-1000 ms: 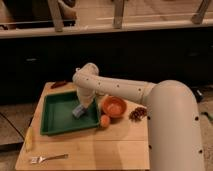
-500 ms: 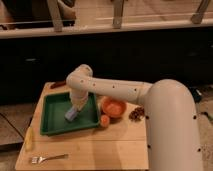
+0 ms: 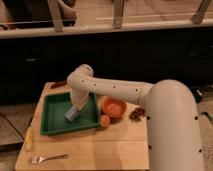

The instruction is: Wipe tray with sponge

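One tool (image 3: 76, 106), grip unclear, meets one sponge (image 3: 71, 114) inside one tray (image 3: 50, 126), beside one bowl (image 3: 113, 107) and one orange fruit (image 3: 104, 120).

Light wooden table (image 3: 115, 145) in front. Behind it, dark panelling (image 3: 150, 55) under a pale horizontal ledge (image 3: 125, 27), with 3 slanted posts (image 3: 118, 12) above. Grey floor (image 3: 10, 132) at left. Dim, warm light. Gripper (image 3: 75, 111) low over the table's left half.
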`<action>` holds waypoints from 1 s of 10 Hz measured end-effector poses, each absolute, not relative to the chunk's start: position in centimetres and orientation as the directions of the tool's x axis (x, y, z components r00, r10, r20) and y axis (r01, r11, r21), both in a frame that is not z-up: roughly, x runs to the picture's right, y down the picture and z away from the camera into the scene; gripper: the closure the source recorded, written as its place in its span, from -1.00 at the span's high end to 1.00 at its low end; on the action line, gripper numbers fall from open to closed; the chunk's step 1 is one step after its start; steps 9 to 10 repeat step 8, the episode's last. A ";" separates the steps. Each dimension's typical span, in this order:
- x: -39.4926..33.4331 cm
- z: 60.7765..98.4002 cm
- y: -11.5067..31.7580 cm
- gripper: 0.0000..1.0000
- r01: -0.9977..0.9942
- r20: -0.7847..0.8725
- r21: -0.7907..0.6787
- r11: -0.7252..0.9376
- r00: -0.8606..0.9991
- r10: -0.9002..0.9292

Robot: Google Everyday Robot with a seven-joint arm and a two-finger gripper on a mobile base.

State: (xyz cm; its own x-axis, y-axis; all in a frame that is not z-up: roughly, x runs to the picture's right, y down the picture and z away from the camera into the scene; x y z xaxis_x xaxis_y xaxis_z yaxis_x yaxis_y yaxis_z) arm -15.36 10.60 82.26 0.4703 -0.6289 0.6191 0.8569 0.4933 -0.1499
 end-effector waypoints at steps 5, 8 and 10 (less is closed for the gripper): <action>-15.4 82.3 10.6 -0.91 0.857 0.619 -0.150 0.493 0.470 -0.629; -15.3 82.3 10.6 -0.91 0.856 0.619 -0.151 0.494 0.472 -0.628; -15.3 82.3 10.6 -0.91 0.856 0.619 -0.151 0.494 0.472 -0.628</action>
